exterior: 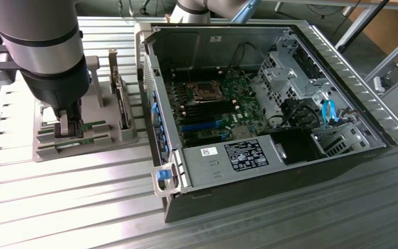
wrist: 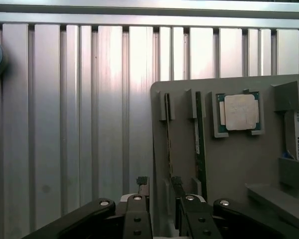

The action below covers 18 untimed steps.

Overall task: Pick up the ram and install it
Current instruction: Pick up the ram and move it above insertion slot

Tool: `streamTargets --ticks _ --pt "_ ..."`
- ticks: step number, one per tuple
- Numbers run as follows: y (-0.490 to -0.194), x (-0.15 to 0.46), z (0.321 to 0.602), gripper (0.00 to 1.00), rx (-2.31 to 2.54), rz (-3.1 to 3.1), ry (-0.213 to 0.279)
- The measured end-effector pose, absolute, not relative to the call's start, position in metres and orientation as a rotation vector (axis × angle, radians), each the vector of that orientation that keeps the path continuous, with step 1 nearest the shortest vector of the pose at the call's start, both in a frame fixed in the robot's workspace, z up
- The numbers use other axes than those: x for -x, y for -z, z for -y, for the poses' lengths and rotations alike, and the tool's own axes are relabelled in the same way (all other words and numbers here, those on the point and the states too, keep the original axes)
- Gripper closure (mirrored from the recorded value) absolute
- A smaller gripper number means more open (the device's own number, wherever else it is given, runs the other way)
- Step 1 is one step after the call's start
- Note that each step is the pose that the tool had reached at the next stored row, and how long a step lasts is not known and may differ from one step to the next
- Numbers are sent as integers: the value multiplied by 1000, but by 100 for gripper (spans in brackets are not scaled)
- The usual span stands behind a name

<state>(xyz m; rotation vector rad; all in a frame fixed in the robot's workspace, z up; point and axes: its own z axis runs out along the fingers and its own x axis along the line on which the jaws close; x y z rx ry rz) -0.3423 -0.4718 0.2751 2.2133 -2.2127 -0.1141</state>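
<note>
The gripper (exterior: 68,129) hangs low over a grey holder tray (exterior: 116,142) that sits on the ribbed metal desk (exterior: 60,207), toward the desk's edge at the exterior view's left. Its fingers (wrist: 142,183) stand a little apart and hold nothing. In the wrist view the ram (wrist: 167,134) stands on its long edge in a slot of the tray, and its near end lies between the two fingertips, close to the right one. A second green stick (wrist: 200,139) stands in the neighbouring slot, and a square processor chip (wrist: 240,112) lies just beyond it. The open computer case (exterior: 268,104) stands beside the tray, its motherboard (exterior: 213,106) exposed.
</note>
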Motion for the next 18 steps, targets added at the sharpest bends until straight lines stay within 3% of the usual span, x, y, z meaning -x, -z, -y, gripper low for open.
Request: streamTargets --ticks 18 --pt "-265 344 463 71 -2203 2203 90"
